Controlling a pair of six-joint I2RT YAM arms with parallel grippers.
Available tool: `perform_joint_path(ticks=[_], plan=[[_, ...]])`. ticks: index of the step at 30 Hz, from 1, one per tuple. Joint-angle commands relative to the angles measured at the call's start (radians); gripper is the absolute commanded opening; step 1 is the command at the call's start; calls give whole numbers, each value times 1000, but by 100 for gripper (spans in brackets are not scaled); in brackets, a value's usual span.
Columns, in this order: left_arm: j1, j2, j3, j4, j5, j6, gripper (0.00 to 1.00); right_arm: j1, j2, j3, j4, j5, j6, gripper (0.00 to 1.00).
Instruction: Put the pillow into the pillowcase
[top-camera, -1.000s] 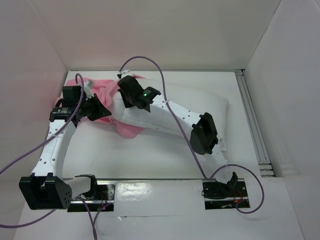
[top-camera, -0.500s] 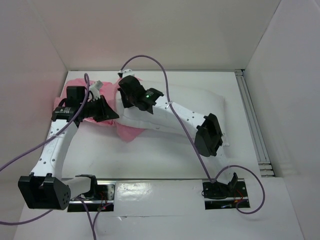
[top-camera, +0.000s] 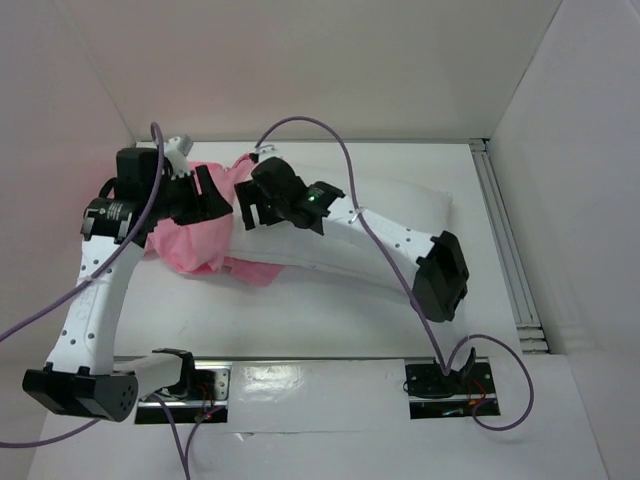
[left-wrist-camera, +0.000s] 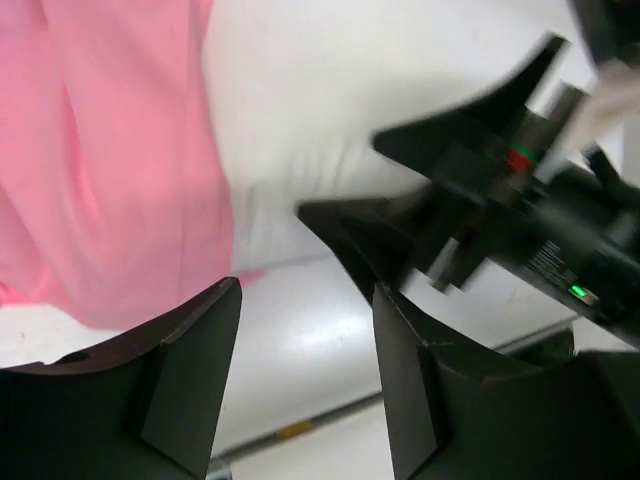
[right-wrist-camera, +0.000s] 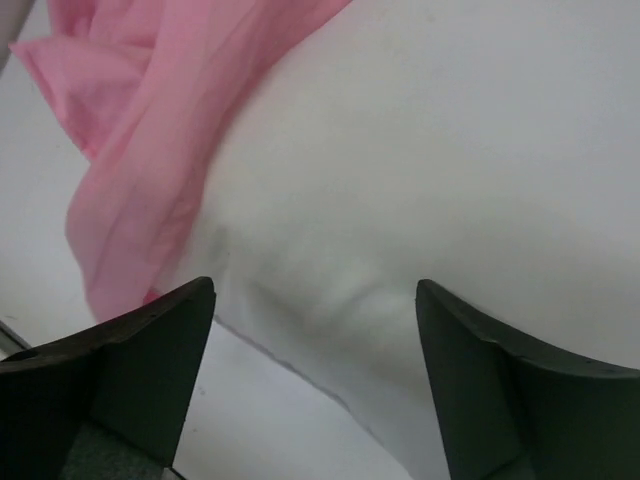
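Here, the matte, stuffed white pillow (top-camera: 400, 215) is seen stretched across the far tabletop (top-camera: 300, 320), its left end overlapped by the crumpled, matte pink pillowcase (top-camera: 190, 245), while the left claw (left-wrist-camera: 307, 290) and right claw (right-wrist-camera: 315, 290) are both held apart, nothing clamped.

No readable text or labels anywhere

Left arm (top-camera: 95, 290) rises from its base, wrist bent rightward; left gripper (top-camera: 212, 195) with jaws apart. Right arm (top-camera: 380, 235) extends diagonally left; right gripper (top-camera: 245, 208) spread wide, tips near the left's.
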Motion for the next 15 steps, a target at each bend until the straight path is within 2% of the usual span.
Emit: perform_joint_path(ticks=[1, 5, 9, 12, 14, 15], plan=[[-3, 70, 67, 48, -80, -32, 67, -5, -182, 4, -52, 110, -20, 91], [-3, 187, 107, 71, -170, -61, 75, -28, -267, -17, -155, 210, -9, 97], [-33, 311, 142, 96, -317, -84, 76, -127, -353, -85, -322, 348, 57, 99], [-56, 378, 165, 108, -458, -84, 79, -307, -438, -236, -370, 326, 100, 99], [-56, 402, 176, 108, -459, -84, 79, -457, -507, -304, -370, 259, 111, 99], [-65, 414, 176, 108, -442, -84, 74, -508, -526, -370, -370, 236, 111, 99]])
